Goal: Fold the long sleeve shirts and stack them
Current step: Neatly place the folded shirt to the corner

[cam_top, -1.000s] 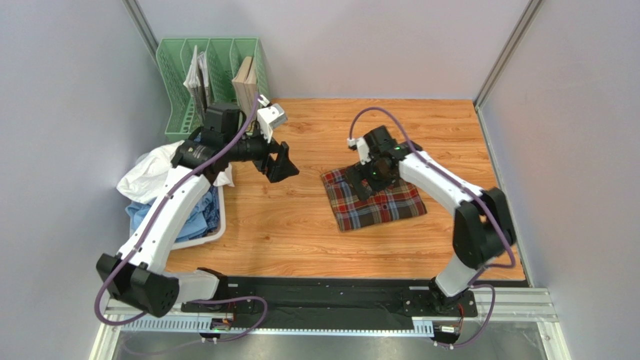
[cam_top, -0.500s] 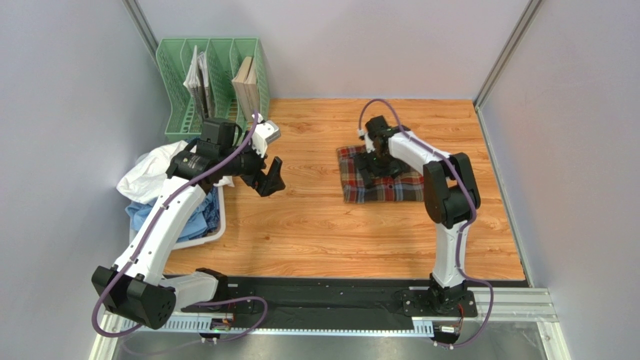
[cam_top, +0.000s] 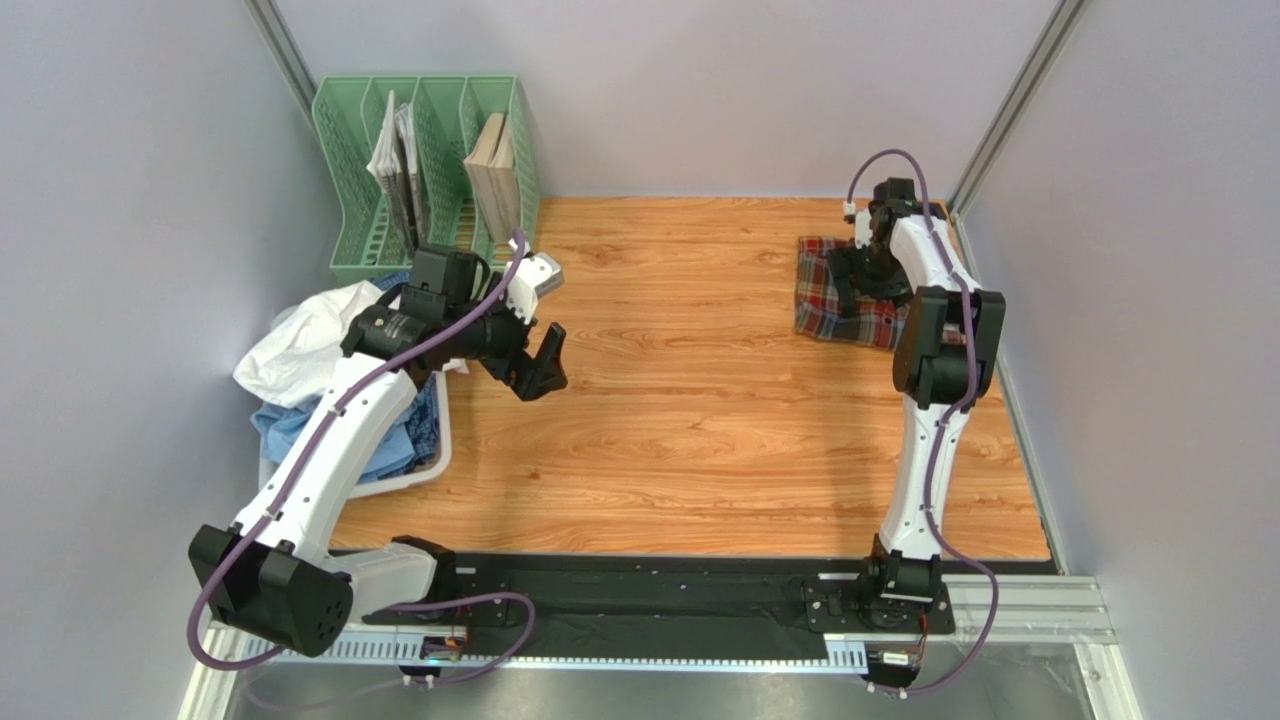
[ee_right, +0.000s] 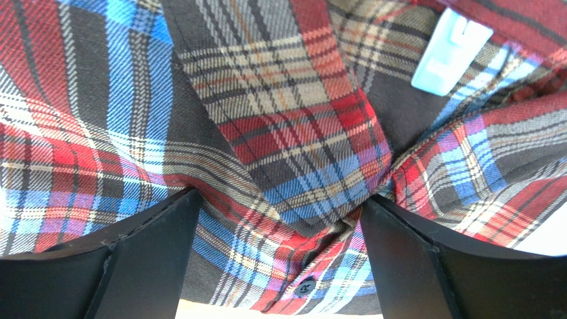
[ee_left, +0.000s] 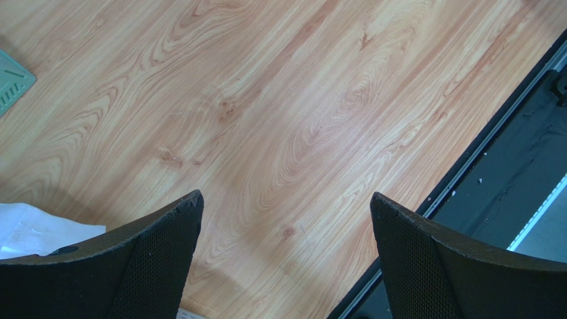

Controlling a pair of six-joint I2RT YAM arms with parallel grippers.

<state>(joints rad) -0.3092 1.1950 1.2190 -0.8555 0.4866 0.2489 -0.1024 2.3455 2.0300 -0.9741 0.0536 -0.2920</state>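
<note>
The folded tartan shirt [cam_top: 831, 296] lies at the table's far right corner and fills the right wrist view [ee_right: 286, 126]. My right gripper [cam_top: 867, 273] is open, its wide-apart jaws pressed down on the cloth near the collar and a button [ee_right: 279, 219]. A white shirt [cam_top: 298, 348] and a light blue shirt [cam_top: 404, 440] are heaped in a bin at the left. My left gripper [cam_top: 541, 360] is open and empty, hovering over bare wood just right of that heap [ee_left: 286, 219]. A corner of the white cloth [ee_left: 26, 229] shows beside its left finger.
A white bin [cam_top: 436, 450] holds the heap at the left edge. A green file rack [cam_top: 421, 135] with books stands at the back left. Grey walls close the table on three sides. A black rail [ee_left: 526, 159] runs along the near edge.
My right gripper has slid the tartan shirt from the table's middle to the far right corner. My left gripper has dropped slightly and drawn back toward the bin, still open.
</note>
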